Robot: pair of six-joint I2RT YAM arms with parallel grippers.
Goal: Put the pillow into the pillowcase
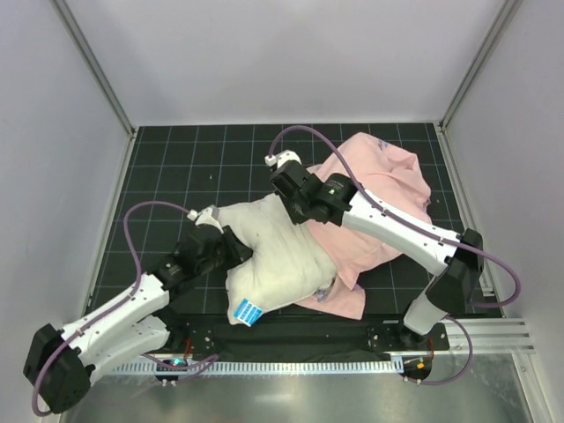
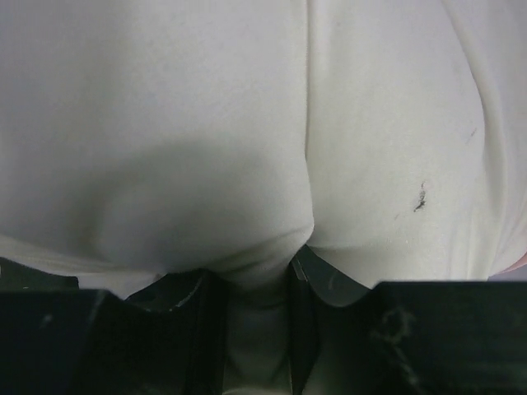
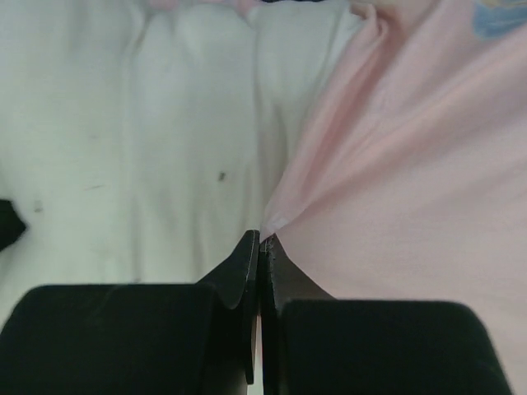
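Observation:
The white pillow (image 1: 273,256) lies in the middle of the mat, its right end against the pale pink pillowcase (image 1: 388,189), which is inside out and bunched at the right. My left gripper (image 1: 236,245) is shut on a pinch of the pillow's left edge; in the left wrist view the pillow (image 2: 206,148) fills the frame and bulges between the fingers (image 2: 300,288). My right gripper (image 1: 295,210) is shut on the pillowcase's edge where it meets the pillow; the right wrist view shows pink fabric (image 3: 412,181) pinched at the fingertips (image 3: 251,255), beside the pillow (image 3: 148,140).
A black gridded mat (image 1: 194,167) covers the table inside grey walls. A blue-and-white tag (image 1: 248,310) sticks out at the pillow's near corner. A metal rail (image 1: 291,363) runs along the near edge by the arm bases.

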